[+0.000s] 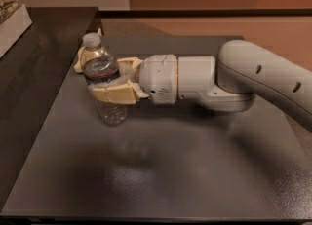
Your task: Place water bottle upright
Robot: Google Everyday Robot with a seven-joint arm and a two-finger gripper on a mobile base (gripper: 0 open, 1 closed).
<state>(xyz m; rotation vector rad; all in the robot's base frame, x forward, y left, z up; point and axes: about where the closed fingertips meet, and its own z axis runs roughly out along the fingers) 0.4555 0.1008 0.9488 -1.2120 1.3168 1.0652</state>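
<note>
Dark grey counter [195, 170] lies beneath the small clear ribbed plastic water bottle [99, 58], clamped mid-body by the tan-fingered tool [100, 80]. Its long axis runs near vertical: white cap above the tool, base below, close to the counter.
</note>
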